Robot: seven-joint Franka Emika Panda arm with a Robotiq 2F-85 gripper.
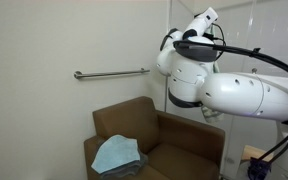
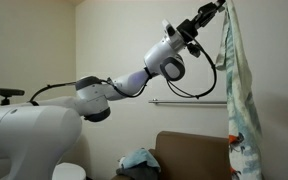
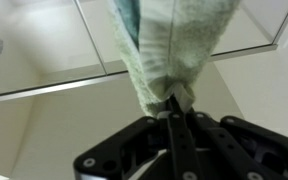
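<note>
Terry towel (image 2: pixel 239 90), pale green, hangs full length before the wall (image 2: pixel 114 60) near the rail (image 2: pixel 189 102), its top edge clamped in the gripper (image 3: pixel 174 108). Pinch looks thin: hold firm, move slowly, avoid swing.

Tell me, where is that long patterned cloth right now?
The cloth hangs on the right side of an exterior view, pinched at its top by the shut gripper. It drapes down past the wall rail toward the brown armchair.

No text, label, brand or number can be read on the towel (image 2: pixel 242 100), arm (image 2: pixel 134 80), chair (image 1: pixel 174 140) or wall (image 1: pixel 44 40).
</note>
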